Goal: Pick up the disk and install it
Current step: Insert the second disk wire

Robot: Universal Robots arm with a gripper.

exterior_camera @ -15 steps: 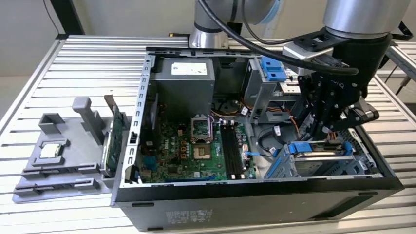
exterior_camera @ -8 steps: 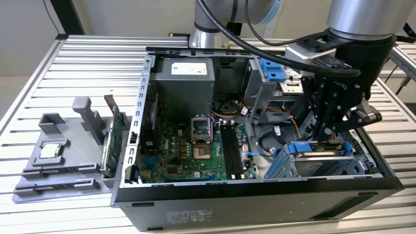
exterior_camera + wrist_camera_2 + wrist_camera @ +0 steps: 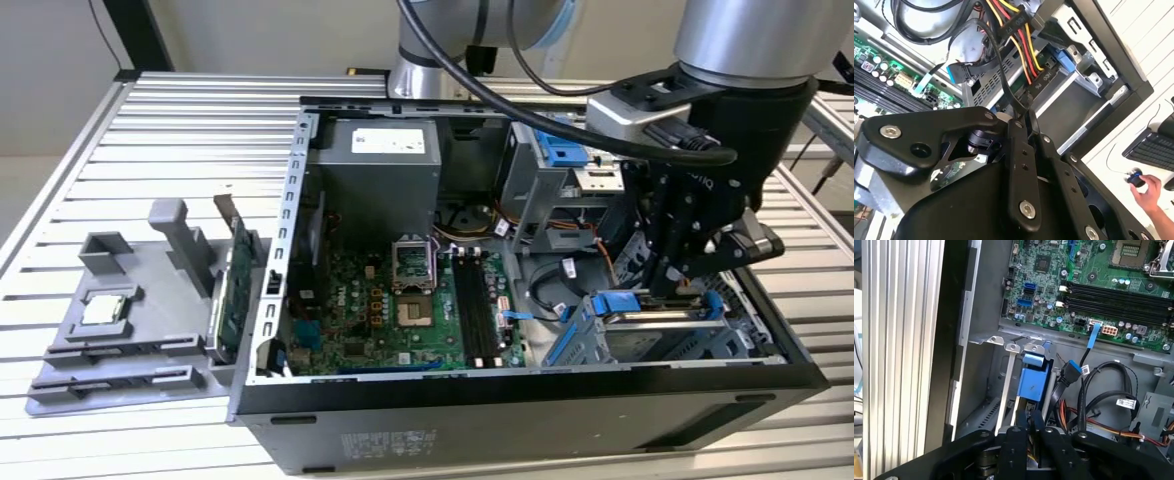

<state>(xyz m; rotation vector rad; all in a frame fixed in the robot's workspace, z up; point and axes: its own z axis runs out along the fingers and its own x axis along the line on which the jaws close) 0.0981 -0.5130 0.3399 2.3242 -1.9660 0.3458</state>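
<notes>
The disk [image 3: 657,318] lies in the drive cage [image 3: 627,345] at the exterior view's right end of the open computer case. Its silver top is framed by blue carrier rails. My gripper [image 3: 677,288] reaches straight down onto it, fingers close together on the blue carrier. In the first wrist view the blue carrier [image 3: 1033,382] runs between metal cage rails and up to the tips of my black fingers [image 3: 1016,440]. In the second wrist view the gripper [image 3: 1026,120] is closed to a narrow gap, with power cables just beyond it.
The motherboard [image 3: 400,310] fills the case's middle, and black and orange cables [image 3: 587,265] lie beside the cage. A grey fixture [image 3: 134,320] at the exterior view's left holds a small square chip [image 3: 107,308] and an upright green card [image 3: 238,290]. A person's hand [image 3: 1146,192] rests outside the case.
</notes>
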